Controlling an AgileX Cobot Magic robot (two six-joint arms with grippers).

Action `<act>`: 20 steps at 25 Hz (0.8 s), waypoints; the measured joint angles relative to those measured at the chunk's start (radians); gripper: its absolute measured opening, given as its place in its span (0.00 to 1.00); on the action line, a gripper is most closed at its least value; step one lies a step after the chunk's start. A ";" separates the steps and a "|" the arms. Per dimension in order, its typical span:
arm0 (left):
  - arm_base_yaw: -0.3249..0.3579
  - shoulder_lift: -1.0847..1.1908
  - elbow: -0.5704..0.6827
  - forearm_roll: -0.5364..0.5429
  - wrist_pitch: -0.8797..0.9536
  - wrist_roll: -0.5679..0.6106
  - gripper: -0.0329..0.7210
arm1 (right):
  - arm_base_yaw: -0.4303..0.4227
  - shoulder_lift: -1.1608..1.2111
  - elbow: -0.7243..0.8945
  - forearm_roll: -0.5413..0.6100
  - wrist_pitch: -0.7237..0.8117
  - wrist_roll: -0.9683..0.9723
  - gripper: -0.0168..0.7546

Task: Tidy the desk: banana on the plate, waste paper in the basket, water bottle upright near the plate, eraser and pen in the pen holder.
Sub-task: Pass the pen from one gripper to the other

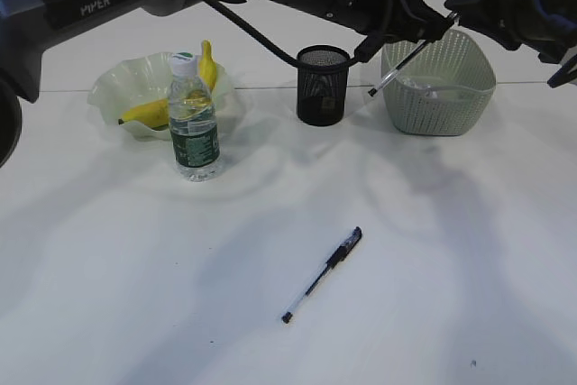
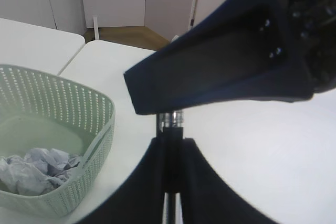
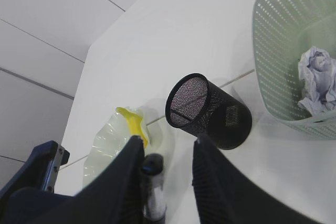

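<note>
Pen [image 1: 401, 65]: held aslant in the air, clamped in the left pincer [image 2: 170, 125], whose jaws are closed narrowly on the barrel. The upper, dark-capped end of the pen is seen between the fingers of the right pincer [image 3: 169, 142]. These stand partly apart, wider than the barrel, which lies against one finger only.

Pen holder [image 1: 322, 87]: black mesh, upright, below and to the left of both pincers, just left of the lower tip of the pen.

Basket [image 1: 442, 101]: sage green, directly beneath the pincers, with waste paper [image 3: 317, 80] crumpled inside.

Second pen [image 1: 320, 277]: flat on the table [image 1: 469, 277], well apart from both pincers, toward the near edge.

Plate [image 1: 122, 87]: pale green, far to the left of the pincers, with the banana [image 1: 149, 113] laid in it.

Water bottle [image 1: 192, 128]: upright, just in front of the plate.
</note>
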 joint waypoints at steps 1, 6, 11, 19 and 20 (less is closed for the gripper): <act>0.000 0.000 0.000 0.000 0.000 0.000 0.06 | 0.000 0.000 0.000 0.000 -0.002 0.000 0.33; 0.000 0.000 0.000 0.000 0.000 0.000 0.06 | 0.000 0.000 0.000 0.001 -0.002 0.000 0.21; 0.000 0.000 0.000 0.000 0.000 0.000 0.06 | 0.002 0.000 0.000 0.002 -0.004 0.000 0.19; 0.000 0.000 0.000 0.000 0.000 0.000 0.06 | 0.002 0.000 0.000 0.005 -0.011 0.000 0.18; 0.000 0.000 0.000 0.000 0.000 0.000 0.06 | 0.002 0.000 0.000 0.005 -0.011 0.000 0.18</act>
